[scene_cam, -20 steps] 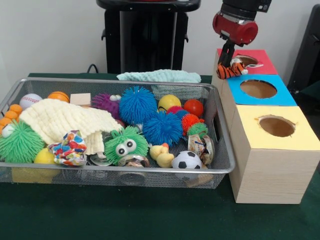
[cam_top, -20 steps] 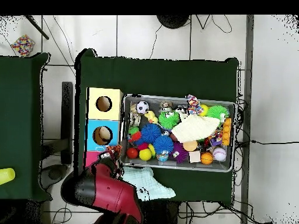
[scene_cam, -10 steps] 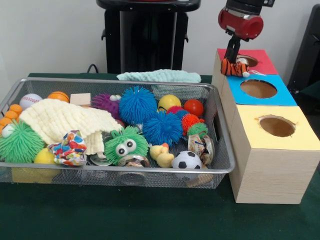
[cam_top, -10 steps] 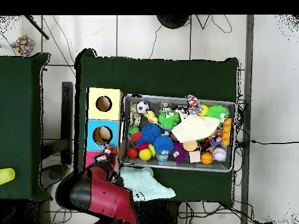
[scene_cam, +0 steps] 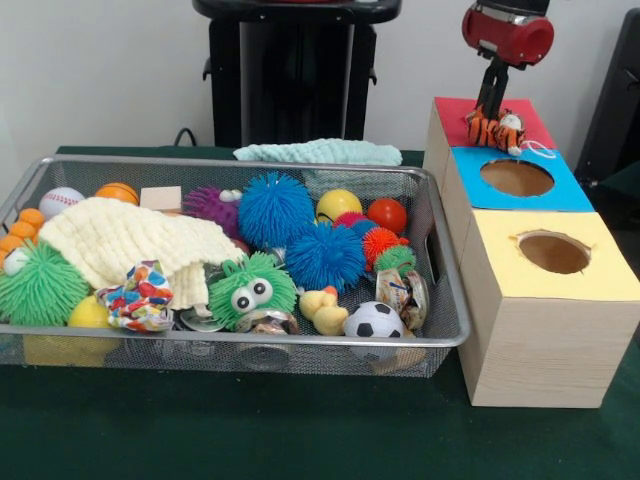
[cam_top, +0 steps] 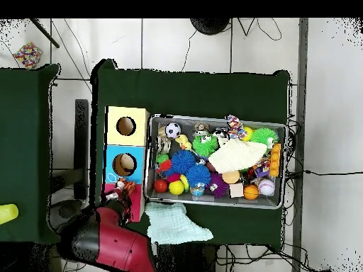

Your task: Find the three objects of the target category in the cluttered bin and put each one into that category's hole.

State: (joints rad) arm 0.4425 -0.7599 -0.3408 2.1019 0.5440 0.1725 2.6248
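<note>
A striped orange tiger plush (scene_cam: 498, 131) hangs over the red-topped box (scene_cam: 536, 130), covering the spot where its hole is. My gripper (scene_cam: 492, 115) is shut on the plush from above, under the red wrist. In the overhead view the tiger plush (cam_top: 124, 187) sits above the red box (cam_top: 111, 190), with the arm (cam_top: 106, 239) behind it. The wire bin (scene_cam: 230, 341) holds a yellow duck (scene_cam: 322, 309), a green googly-eyed fuzzy toy (scene_cam: 251, 290) and several balls.
A blue box (scene_cam: 470, 165) and a yellow box (scene_cam: 500, 255), each with a round hole, stand in line in front of the red one. A cream knitted cloth (scene_cam: 120, 240) covers part of the bin. A pale green towel (scene_cam: 320, 152) lies behind the bin.
My gripper has carried the tiger plush up and rightward in the front view, from the red box's left edge to above its top.
</note>
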